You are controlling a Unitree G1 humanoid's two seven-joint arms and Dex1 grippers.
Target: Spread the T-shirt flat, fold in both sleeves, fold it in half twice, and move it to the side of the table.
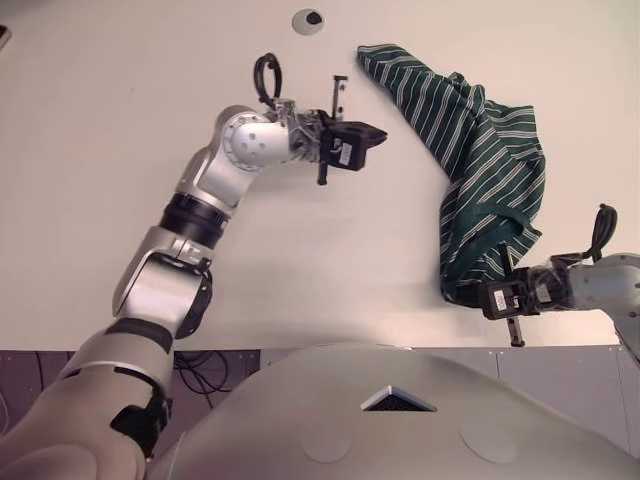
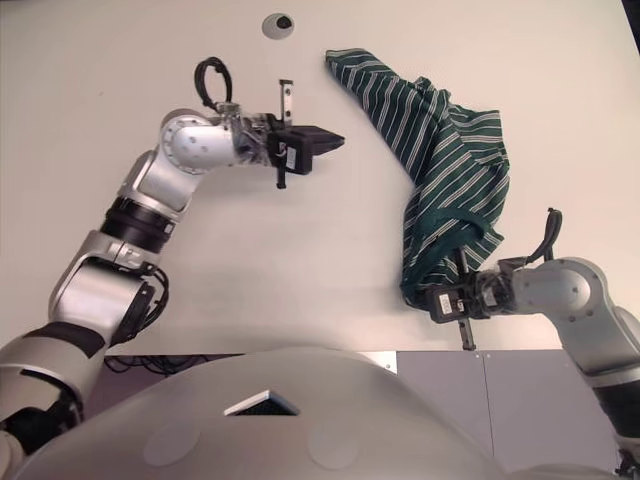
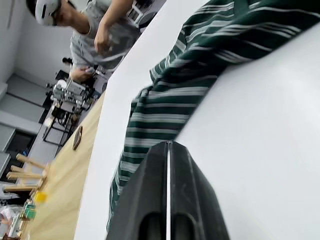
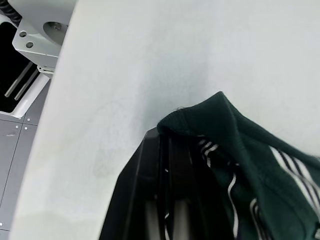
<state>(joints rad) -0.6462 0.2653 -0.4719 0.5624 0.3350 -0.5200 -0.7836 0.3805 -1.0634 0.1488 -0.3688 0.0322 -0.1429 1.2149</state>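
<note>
A dark green T-shirt [image 1: 480, 170] with white stripes lies bunched in a long heap on the right half of the white table [image 1: 120, 180], running from far centre to the near right edge. My right gripper [image 1: 462, 293] is at the shirt's near end, shut on a fold of the green cloth [image 4: 210, 125]. My left gripper [image 1: 378, 133] hovers over bare table left of the shirt's far end, fingers pressed together and holding nothing; the shirt [image 3: 165, 105] lies just beyond its tips.
A small round white disc [image 1: 308, 21] with a dark centre sits at the far middle of the table. The near table edge [image 1: 300, 347] runs just below my right gripper. Bare table spreads to the left and in the middle.
</note>
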